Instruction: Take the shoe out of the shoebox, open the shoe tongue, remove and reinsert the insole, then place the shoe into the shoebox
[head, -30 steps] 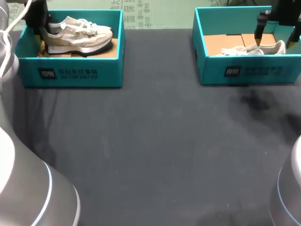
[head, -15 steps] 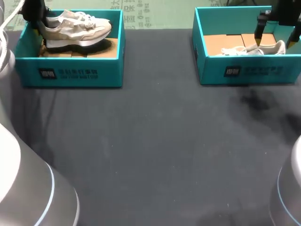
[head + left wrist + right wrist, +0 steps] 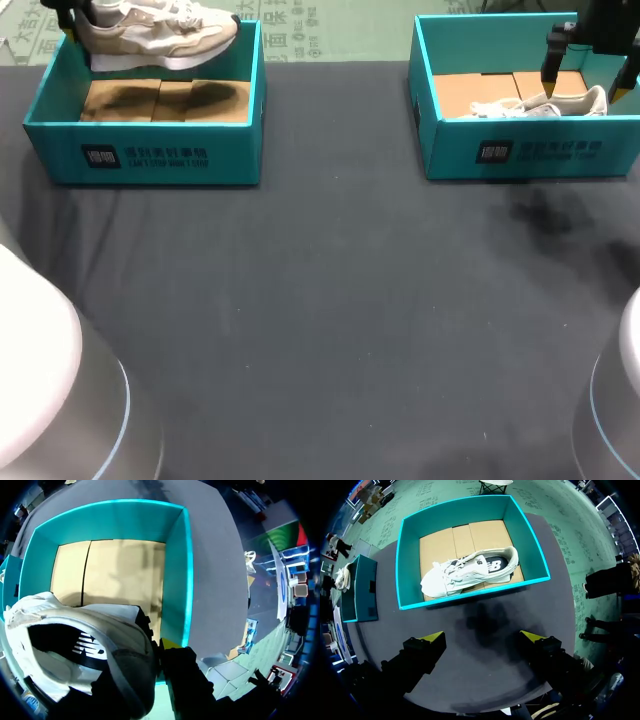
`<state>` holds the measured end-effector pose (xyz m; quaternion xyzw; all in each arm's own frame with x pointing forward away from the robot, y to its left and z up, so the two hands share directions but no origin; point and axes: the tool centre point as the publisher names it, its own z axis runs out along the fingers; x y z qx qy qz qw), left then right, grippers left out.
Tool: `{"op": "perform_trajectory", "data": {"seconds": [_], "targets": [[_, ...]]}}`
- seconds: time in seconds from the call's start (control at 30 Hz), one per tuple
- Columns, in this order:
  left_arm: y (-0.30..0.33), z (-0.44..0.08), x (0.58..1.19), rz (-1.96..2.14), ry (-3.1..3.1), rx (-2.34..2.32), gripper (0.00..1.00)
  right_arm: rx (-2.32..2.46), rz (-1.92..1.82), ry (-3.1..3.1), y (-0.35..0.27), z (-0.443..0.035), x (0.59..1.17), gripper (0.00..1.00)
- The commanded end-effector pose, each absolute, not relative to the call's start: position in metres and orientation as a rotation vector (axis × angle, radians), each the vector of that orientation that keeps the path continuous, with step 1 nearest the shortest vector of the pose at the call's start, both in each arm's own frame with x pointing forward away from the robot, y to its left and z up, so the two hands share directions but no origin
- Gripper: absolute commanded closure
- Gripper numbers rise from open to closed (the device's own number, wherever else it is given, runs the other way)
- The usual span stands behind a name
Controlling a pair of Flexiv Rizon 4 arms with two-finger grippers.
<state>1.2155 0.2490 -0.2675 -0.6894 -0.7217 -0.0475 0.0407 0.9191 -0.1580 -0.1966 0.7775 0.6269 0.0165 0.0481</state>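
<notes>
You are pinching the shoe (image 3: pixel 155 38) by its heel in your left gripper (image 3: pixel 70 14) above the far-left shoebox (image 3: pixel 150 158), toe pointing right; your right gripper (image 3: pixel 482 638) is hovering spread.

- Lifted shoe (image 3: pixel 155 30) — top cut off by the head view's edge, with most of the left hand (image 3: pixel 68 14).
- Left wrist view: one finger hidden behind its heel.
- Other shoe (image 3: pixel 540 104) — half behind its shoebox (image 3: pixel 530 152) wall.

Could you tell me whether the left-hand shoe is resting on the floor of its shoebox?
No, the shoe hangs clear above the shoebox, whose cardboard floor lies bare.
</notes>
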Motion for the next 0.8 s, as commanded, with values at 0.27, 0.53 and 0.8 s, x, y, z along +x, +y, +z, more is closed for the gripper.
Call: {"op": "perform_trajectory", "data": {"seconds": [0.27,0.53,0.8], "targets": [[0.232,-0.181,1.128,-0.295,-2.226,-2.149,1.0,2.37,0.05,1.911,-0.158,-0.197,0.919,0.0],[0.223,-0.153,1.084,-0.354,-2.219,-2.15,1.0,2.37,0.05,1.911,-0.158,-0.197,0.919,0.0],[0.216,-0.132,1.027,-0.434,-2.231,-2.156,1.0,2.37,0.05,1.911,-0.158,-0.197,0.919,0.0]]}}
